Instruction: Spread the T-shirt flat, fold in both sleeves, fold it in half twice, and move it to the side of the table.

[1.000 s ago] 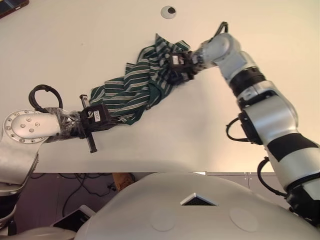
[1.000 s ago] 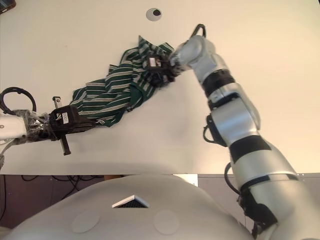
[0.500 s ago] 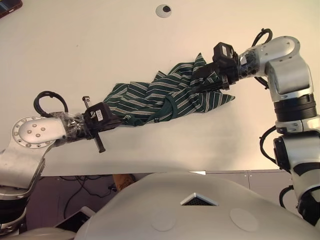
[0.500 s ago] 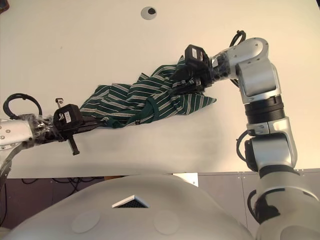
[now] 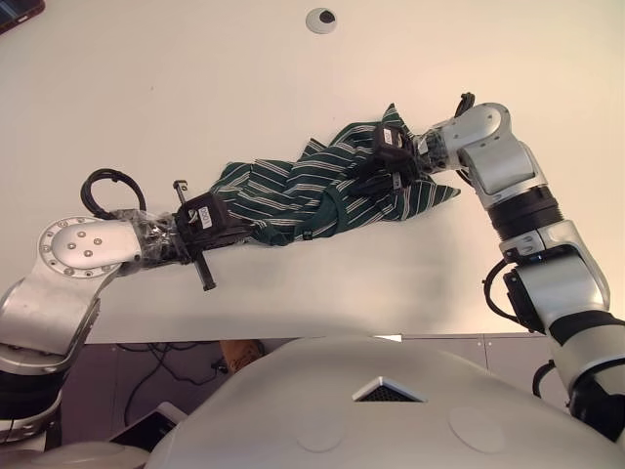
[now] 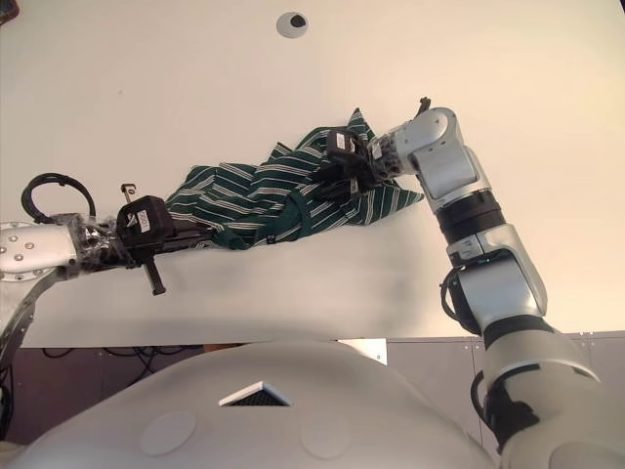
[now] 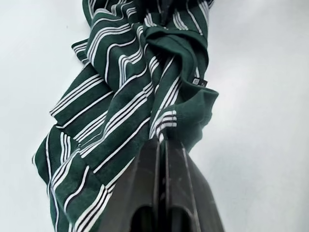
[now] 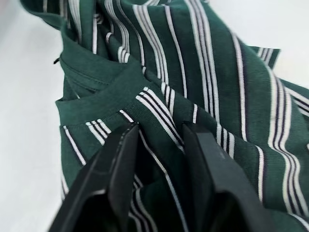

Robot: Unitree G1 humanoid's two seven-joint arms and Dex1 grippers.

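The left tool (image 7: pixel 161 142) is pinching one end of the striped T-shirt (image 5: pixel 293 191) on the table (image 5: pixel 195 98), the right tool (image 8: pixel 161 130) sitting spread over the other.

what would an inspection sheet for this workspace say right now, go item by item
surface: pale table, no marks seen
job's things: green striped T-shirt, bunched in a long strip on the table, not yet spread flat
clutter: round cap at the far edge; dark object at the far left corner
grippers: left gripper shut on one end of the T-shirt; right gripper open, fingers astride a fold at the other end
cables: black loop at the left wrist; black cable on the right forearm
surroundings: floor cables under the table
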